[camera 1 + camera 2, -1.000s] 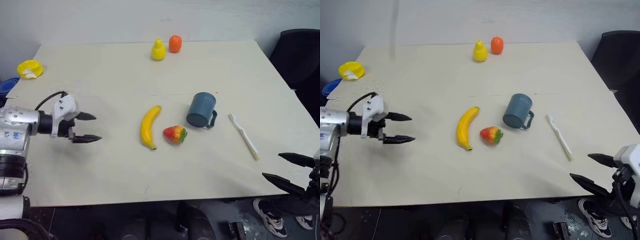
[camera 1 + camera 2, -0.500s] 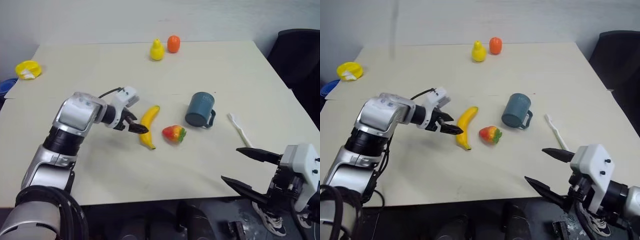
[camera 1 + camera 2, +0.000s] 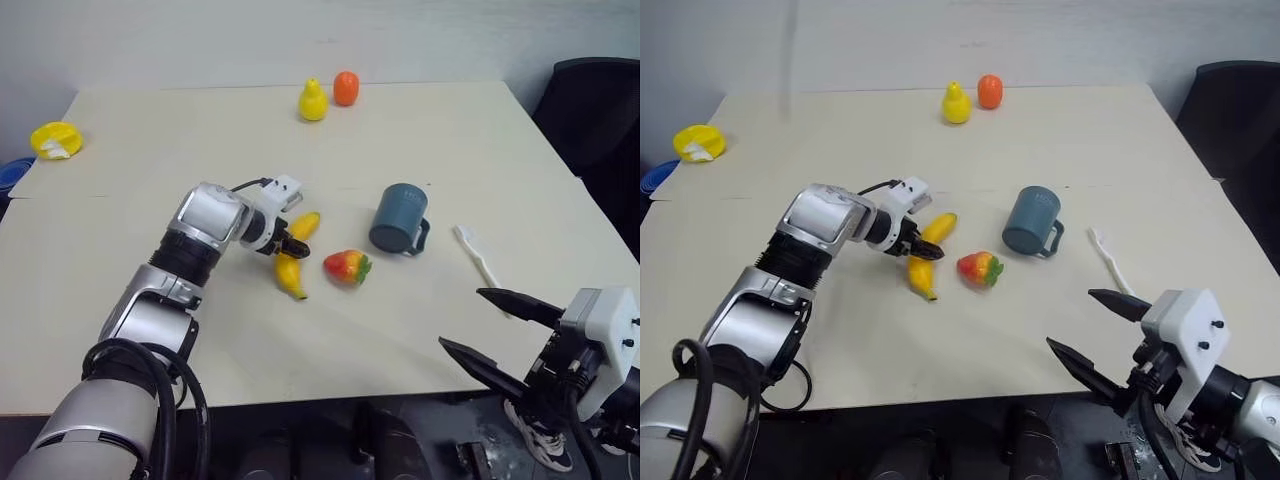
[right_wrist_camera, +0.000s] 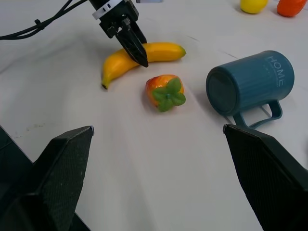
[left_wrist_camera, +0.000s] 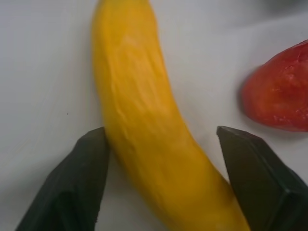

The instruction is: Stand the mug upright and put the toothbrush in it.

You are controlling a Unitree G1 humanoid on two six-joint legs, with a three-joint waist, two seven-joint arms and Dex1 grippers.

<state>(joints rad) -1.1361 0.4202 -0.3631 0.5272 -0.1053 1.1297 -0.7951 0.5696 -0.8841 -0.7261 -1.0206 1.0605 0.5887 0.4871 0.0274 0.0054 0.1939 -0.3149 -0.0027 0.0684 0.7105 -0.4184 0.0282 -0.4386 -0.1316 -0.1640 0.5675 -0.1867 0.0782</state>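
Observation:
The slate-blue mug [image 3: 400, 218] lies on its side right of centre, its base turned toward the front left and its handle low on the right. To its right the white toothbrush [image 3: 478, 258] lies flat on the table. My left gripper [image 3: 298, 250] is down over a yellow banana [image 5: 139, 120], well left of the mug. It is open, with one finger either side of the banana. One finger [image 5: 82, 178] touches the banana, and a small gap shows at the other finger's tip. My right gripper [image 3: 461, 317] hangs open at the table's front right edge, holding nothing.
A toy strawberry [image 3: 348, 266] lies between the banana and the mug. A yellow pear [image 3: 313, 101] and an orange fruit [image 3: 346, 88] stand at the back. A yellow object [image 3: 57, 138] sits at the far left. A black chair [image 3: 595, 120] stands at the right.
My left gripper swung right and down over the banana, and its jaws narrowed around it. The right gripper came in from the right, then held still. Mug and toothbrush have not moved.

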